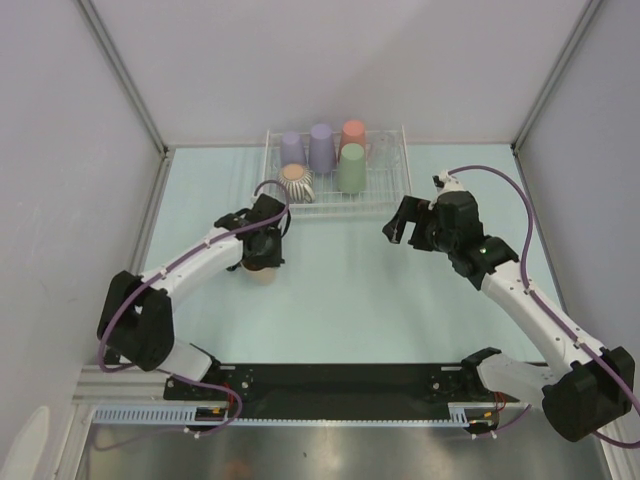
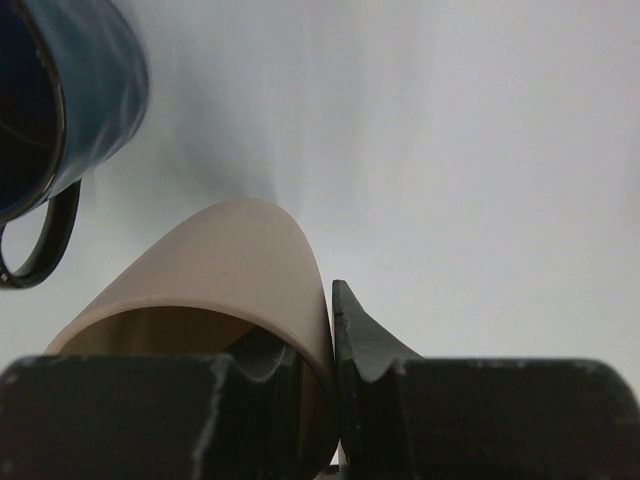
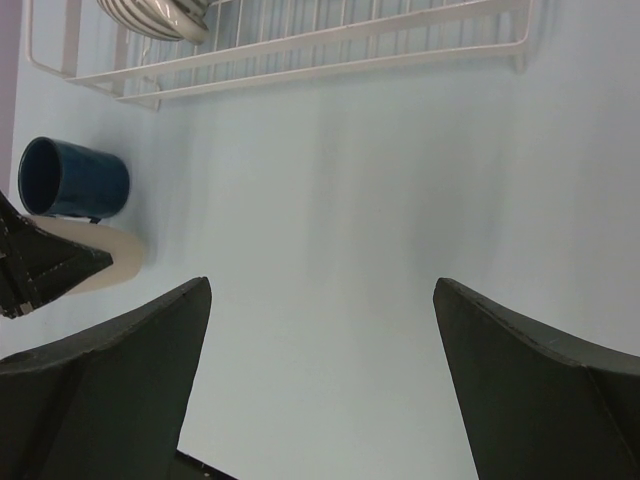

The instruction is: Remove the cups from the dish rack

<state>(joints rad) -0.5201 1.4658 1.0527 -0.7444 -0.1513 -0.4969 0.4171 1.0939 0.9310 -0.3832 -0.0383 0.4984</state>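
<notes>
Left tool (image 2: 322, 335): shut on the wall of the tan cup (image 2: 200, 270) at its rim, one finger inside the cup and the other pressed against the outside
Tan cup: out of the rack, held over the left part of the table (image 1: 340, 310), in front of the rack's left end; whether it touches the table cannot be told
Navy mug (image 3: 75, 180): on the table just beside the tan cup, hidden under the left arm in the top view
Right tool (image 3: 320, 370): spread wide, holding nothing, above bare table in front of the rack's right end
Dish rack (image 1: 385, 172): at the far side of the table, its right part bare but for a clear glass cup at the back
Cups in the rack: left lavender cup (image 1: 291, 150), taller lavender cup (image 1: 321, 147), salmon pink cup (image 1: 353, 135), pale green cup (image 1: 351, 167), clear glass cup, and ribbed cup (image 1: 297, 182) at the near left corner
</notes>
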